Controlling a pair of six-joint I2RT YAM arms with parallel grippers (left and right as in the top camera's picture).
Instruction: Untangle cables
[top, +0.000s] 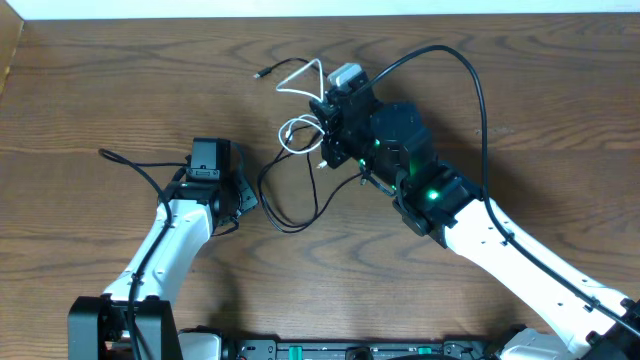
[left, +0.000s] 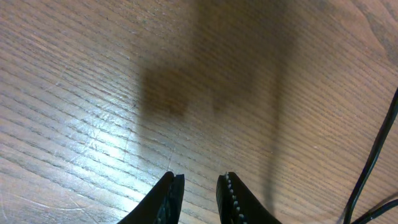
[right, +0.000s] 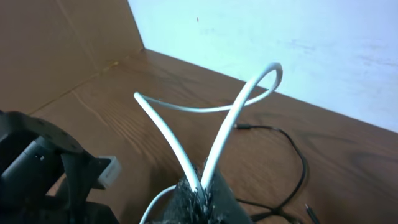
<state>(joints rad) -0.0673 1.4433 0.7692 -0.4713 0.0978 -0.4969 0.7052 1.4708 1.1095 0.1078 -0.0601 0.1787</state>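
The white cord (top: 298, 82) rises in a loop off the table, and its other part lies coiled (top: 293, 135) beside my right gripper (top: 323, 108). That gripper is shut on two strands of the white cord (right: 214, 140), which spread apart just above the fingertips (right: 202, 182). A thin black cord (top: 290, 200) lies in a loose loop on the wood between the arms; it also shows as the black cord (right: 297, 155) and at the edge as the black cord (left: 375, 155). My left gripper (top: 243, 195) hovers left of that loop. Its jaws (left: 199, 178) stand slightly open with only bare table between them.
A small plug end (top: 262, 73) lies near the back of the wooden table (top: 120, 80). A black wire (top: 130, 165) trails left from the left arm. The right arm's thick wire (top: 470, 70) arches over the table. A wall (right: 280, 37) lies beyond the far edge.
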